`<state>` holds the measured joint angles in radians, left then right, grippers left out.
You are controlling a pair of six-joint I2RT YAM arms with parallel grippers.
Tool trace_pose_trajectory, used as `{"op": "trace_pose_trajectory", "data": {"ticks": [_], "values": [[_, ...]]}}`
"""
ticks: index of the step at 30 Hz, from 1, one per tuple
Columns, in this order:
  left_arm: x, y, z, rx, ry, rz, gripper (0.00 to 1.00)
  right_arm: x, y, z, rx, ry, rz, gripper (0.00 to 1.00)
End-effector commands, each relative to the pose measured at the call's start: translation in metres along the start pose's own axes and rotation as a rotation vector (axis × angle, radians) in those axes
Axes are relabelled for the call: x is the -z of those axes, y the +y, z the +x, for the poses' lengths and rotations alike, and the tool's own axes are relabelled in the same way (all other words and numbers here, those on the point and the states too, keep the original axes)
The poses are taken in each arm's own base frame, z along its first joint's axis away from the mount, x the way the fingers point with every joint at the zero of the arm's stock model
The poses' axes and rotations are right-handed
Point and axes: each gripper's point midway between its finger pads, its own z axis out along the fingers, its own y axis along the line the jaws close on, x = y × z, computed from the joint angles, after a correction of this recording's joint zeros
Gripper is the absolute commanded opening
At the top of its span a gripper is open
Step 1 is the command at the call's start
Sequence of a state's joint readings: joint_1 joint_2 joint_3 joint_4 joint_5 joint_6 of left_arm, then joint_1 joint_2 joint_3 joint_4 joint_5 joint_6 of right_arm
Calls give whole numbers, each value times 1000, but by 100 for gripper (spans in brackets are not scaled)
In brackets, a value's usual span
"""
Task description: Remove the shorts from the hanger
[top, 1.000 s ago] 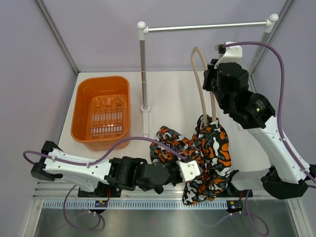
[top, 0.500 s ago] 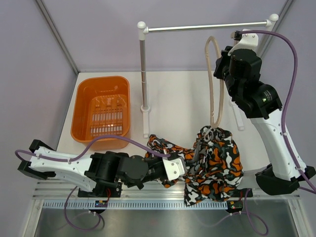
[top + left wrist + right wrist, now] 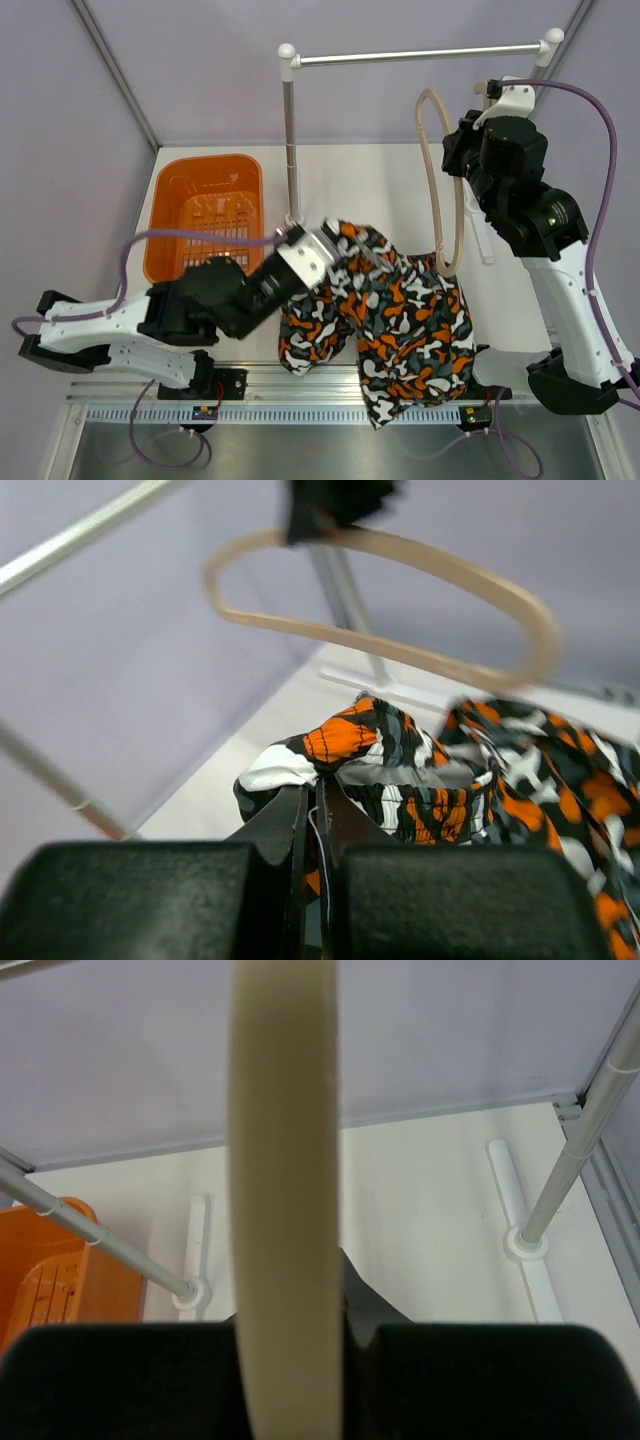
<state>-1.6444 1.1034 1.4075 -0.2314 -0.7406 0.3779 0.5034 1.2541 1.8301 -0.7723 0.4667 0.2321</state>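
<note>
Right claw [image 3: 292, 1365] clamps hanger [image 3: 285, 1160]; orange basket [image 3: 45, 1272] left.

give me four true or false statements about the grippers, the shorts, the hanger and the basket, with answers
1. The left gripper is shut on the shorts. True.
2. The right gripper is shut on the hanger. True.
3. The hanger hangs by its hook on the rail. False: it is off the metal rail, held by the right gripper.
4. The shorts lie in the basket. False: the orange basket holds no cloth; the shorts are outside it, in the left gripper.
</note>
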Motion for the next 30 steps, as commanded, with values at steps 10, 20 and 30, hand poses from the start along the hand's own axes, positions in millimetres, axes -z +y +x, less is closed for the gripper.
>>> {"op": "trace_pose_trajectory", "data": {"ticks": [10,20,30], "values": [[62,244,-171,113,-374,-632,0,35,-5,12,-31,37,-74,0],[109,310,-211,-14,-541,-915,0,37,-5,33,12,103,-98,0],[28,365,-45,181,-292,-901,0,31,-2,64,29,164,-127,0]]}}
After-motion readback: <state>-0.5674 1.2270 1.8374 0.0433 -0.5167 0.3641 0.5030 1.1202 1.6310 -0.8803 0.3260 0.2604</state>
